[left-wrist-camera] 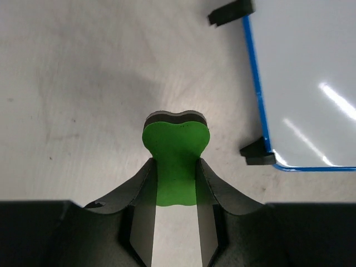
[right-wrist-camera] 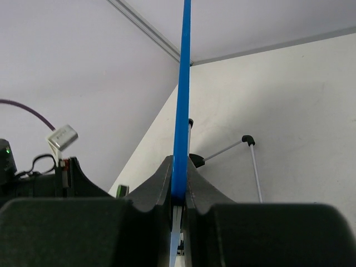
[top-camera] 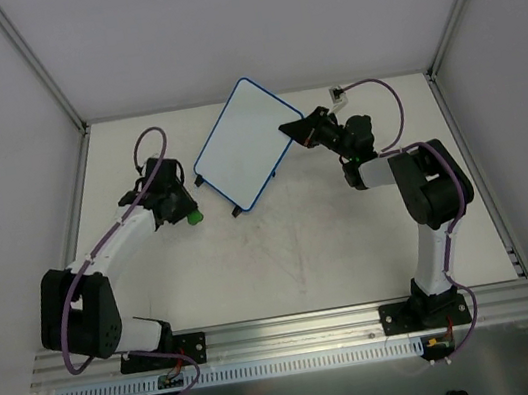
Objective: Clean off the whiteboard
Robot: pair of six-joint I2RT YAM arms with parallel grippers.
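The whiteboard (top-camera: 247, 142), white with a thin blue rim, sits tilted at the back middle of the table; no pen marks show on it. My right gripper (top-camera: 296, 131) is shut on its right edge, and the blue rim (right-wrist-camera: 181, 105) runs straight up between the fingers. My left gripper (top-camera: 186, 214) is shut on a green eraser block (left-wrist-camera: 176, 150) with a dark felt face. It hovers over bare table just left of the whiteboard's near corner (left-wrist-camera: 300, 83), apart from it. A black foot (left-wrist-camera: 257, 153) shows under that corner.
White walls with metal frame bars close in the table at the back and sides. A small white connector (top-camera: 338, 95) on a purple cable lies behind the right gripper. A thin wire stand (right-wrist-camera: 245, 146) shows under the board. The aluminium rail (top-camera: 296, 329) runs along the near edge.
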